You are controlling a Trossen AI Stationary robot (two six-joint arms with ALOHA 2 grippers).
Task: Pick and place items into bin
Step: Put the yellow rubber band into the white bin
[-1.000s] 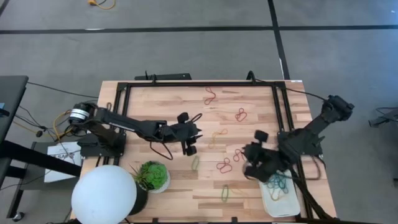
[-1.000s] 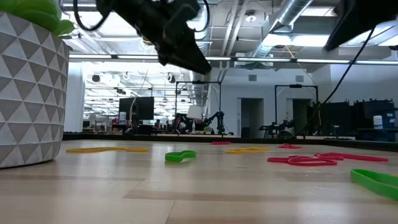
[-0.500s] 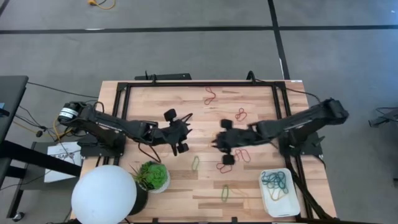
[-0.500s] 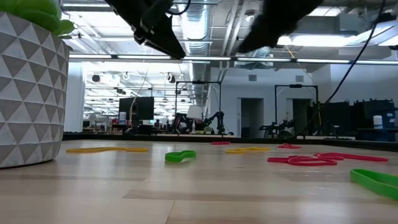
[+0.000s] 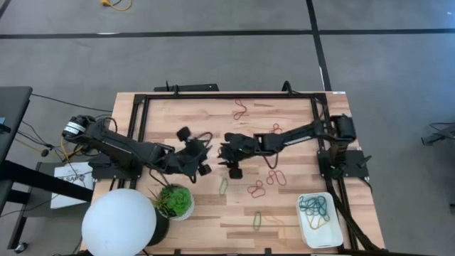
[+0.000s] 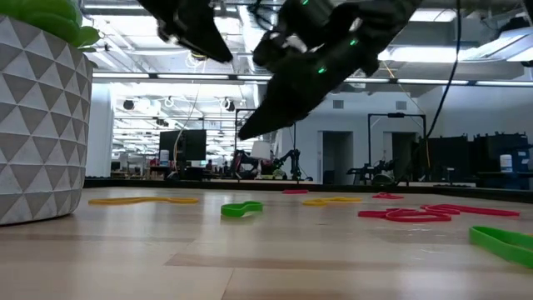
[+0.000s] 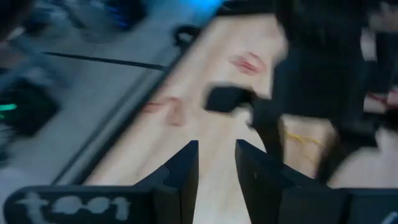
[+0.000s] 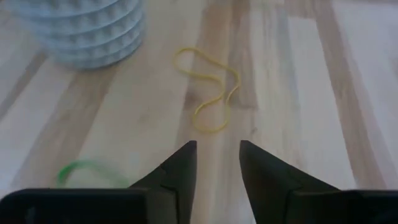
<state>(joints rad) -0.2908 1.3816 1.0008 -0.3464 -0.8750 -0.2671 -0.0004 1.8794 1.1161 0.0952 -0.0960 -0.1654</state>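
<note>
Partly done: several bands are seen in the bin (image 5: 318,220), lower right; approx. eight loose. Right gripper (image 8: 216,163) spread, empty, approaching yellow band (image 8: 209,87); left gripper (image 7: 214,163) parted, empty.

The bench (image 5: 199,217) is pale wood with streaky grain, framed by a black rail (image 5: 227,96). Both arms are black. Red bands (image 5: 239,109) lie at twelve o'clock, with more red ones (image 5: 257,189) toward four. A yellow band (image 8: 209,88) lies on the wood, green bands (image 5: 257,221) toward six. The white tray (image 5: 319,239) at five o'clock holds teal and yellow loops. The plant (image 5: 175,200) is green, its pot (image 6: 37,125) white with a triangle pattern. The ball lamp (image 5: 119,222) is white.
</note>
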